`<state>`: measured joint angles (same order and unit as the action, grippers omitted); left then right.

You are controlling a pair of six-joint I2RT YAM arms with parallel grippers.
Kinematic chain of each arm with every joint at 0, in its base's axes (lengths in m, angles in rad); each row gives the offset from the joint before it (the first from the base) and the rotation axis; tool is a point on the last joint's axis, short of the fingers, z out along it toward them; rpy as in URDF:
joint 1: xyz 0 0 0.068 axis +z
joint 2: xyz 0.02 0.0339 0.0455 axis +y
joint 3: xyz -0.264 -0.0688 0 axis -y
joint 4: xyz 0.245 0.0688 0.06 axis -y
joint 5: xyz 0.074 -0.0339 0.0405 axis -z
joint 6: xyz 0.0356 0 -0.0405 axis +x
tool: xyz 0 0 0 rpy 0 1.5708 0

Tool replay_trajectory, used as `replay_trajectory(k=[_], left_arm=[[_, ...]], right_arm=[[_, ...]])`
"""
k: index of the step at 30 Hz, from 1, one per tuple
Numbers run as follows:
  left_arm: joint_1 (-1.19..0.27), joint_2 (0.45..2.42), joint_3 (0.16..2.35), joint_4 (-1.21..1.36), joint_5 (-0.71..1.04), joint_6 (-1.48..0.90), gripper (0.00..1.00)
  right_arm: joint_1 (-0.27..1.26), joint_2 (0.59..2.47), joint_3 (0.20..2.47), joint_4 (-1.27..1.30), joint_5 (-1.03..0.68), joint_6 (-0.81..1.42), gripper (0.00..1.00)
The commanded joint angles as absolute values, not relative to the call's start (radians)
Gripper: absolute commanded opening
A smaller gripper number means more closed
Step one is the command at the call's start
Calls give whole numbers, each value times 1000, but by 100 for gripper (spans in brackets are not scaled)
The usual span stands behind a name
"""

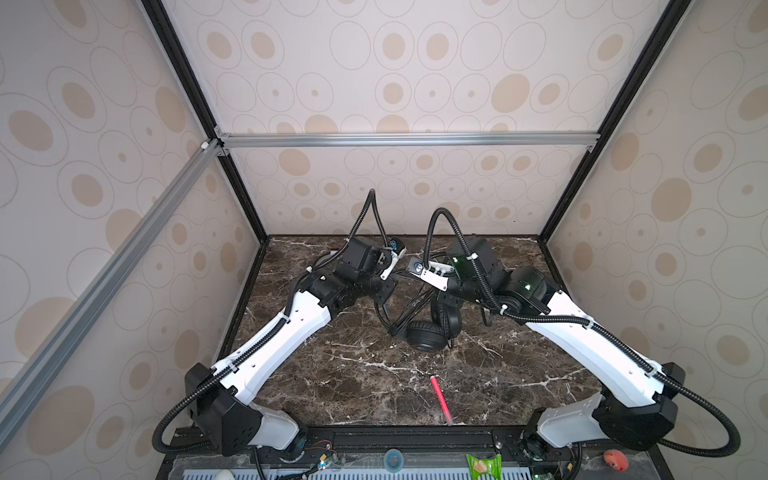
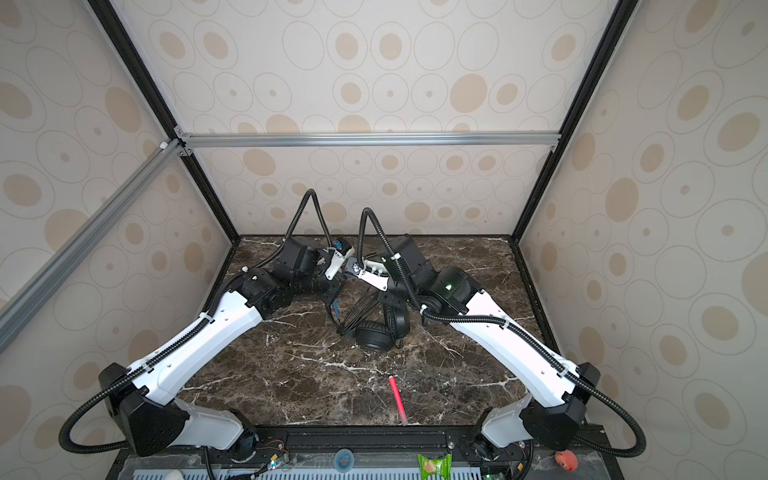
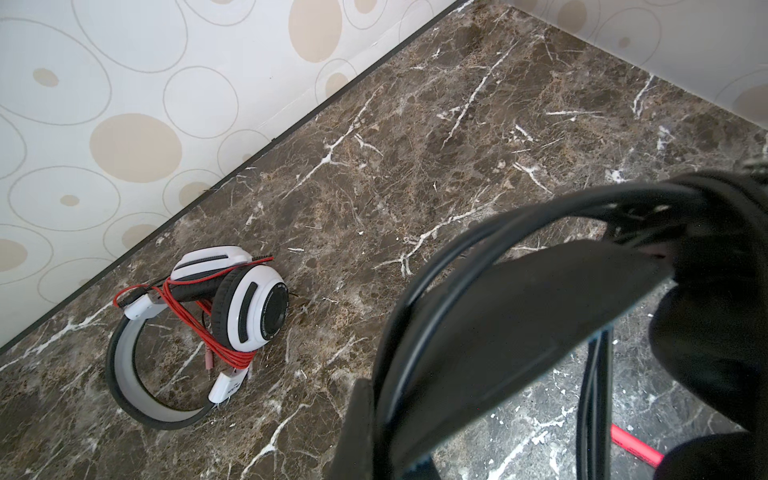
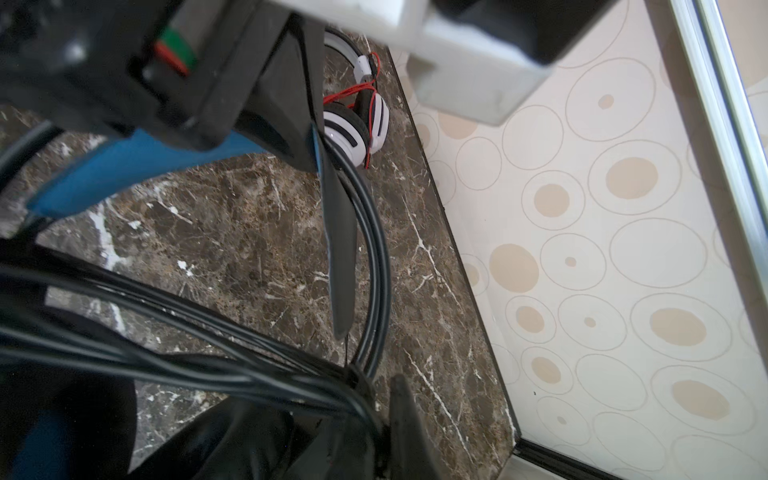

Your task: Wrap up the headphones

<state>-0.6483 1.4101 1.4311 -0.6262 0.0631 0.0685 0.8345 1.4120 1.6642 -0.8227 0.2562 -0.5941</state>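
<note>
Both are clamped tight: the left gripper (image 1: 384, 301) pins the black headset (image 1: 426, 334) by its band mid-table, the right gripper (image 4: 370, 390) pinches the black cord (image 4: 376, 266), so the next loop wants steady tension, no slack.

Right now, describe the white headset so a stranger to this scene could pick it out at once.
Follow the marble table to its edge along the spotted wall. The white headset lies there alone. Unlike the black headset mid-table, its cups are white with black stripes and its cord red.
</note>
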Motion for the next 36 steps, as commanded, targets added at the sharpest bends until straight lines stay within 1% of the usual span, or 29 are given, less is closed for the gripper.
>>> replay_trajectory(k=[1, 5, 9, 11, 13, 16, 20, 25, 29, 33, 36], left_arm=[[-661, 1379, 1474, -675, 103, 110, 0], [-667, 1367, 1463, -667, 99, 103, 0], [-670, 1350, 1456, -669, 95, 96, 0], [-672, 1343, 1455, -672, 94, 94, 0], [-673, 1336, 1454, -675, 89, 94, 0], [-674, 1327, 1450, -679, 92, 94, 0], [-677, 1321, 1448, -680, 94, 92, 0], [-681, 1324, 1451, -674, 95, 87, 0], [-686, 1328, 1449, -666, 95, 80, 0], [-692, 1334, 1451, -663, 92, 77, 0], [-694, 1335, 1452, -667, 83, 77, 0]], right_arm=[[805, 1386, 1744, -769, 219, -464, 0], [804, 1388, 1750, -736, 159, -389, 0], [802, 1385, 1739, -738, 205, -417, 0], [797, 1378, 1725, -745, 236, -463, 0], [788, 1380, 1710, -753, 310, -529, 0], [754, 1384, 1720, -776, 336, -598, 0], [754, 1379, 1713, -760, 369, -682, 0], [753, 1371, 1730, -747, 343, -667, 0], [754, 1361, 1773, -725, 228, -561, 0], [754, 1368, 1811, -698, 184, -506, 0], [754, 1376, 1838, -702, 164, -505, 0]])
